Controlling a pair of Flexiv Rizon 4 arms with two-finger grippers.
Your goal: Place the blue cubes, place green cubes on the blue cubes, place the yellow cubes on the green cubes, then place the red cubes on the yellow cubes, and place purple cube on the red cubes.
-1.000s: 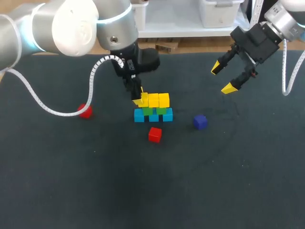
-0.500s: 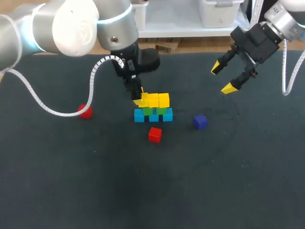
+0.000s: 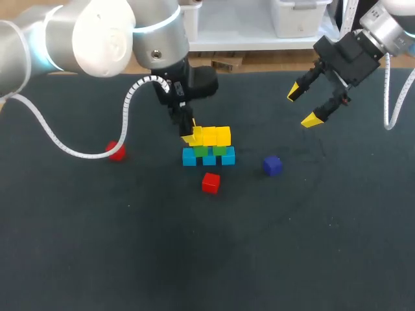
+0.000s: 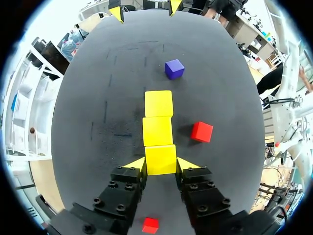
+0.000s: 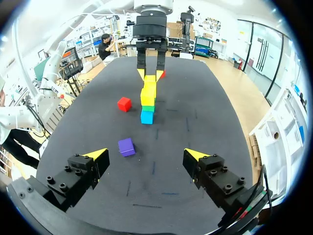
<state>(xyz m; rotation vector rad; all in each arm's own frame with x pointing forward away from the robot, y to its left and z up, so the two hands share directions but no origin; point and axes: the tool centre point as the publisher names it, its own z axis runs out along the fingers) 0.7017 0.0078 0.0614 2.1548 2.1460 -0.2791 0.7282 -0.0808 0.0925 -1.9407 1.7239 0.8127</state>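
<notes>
In the head view the left gripper [image 3: 192, 135] stands at the left end of the blue-green-yellow stack [image 3: 209, 155], while the right gripper [image 3: 303, 107] hangs spread wide at the far right. The left wrist view shows its fingers pinching the end yellow cube [image 4: 160, 155] across two flat faces; it looks rigid, light and smooth, so a gentle centred squeeze should do. In the right wrist view the red cube [image 5: 124, 104] and purple cube [image 5: 126, 146] lie ahead, free on all sides for the same grip.
</notes>
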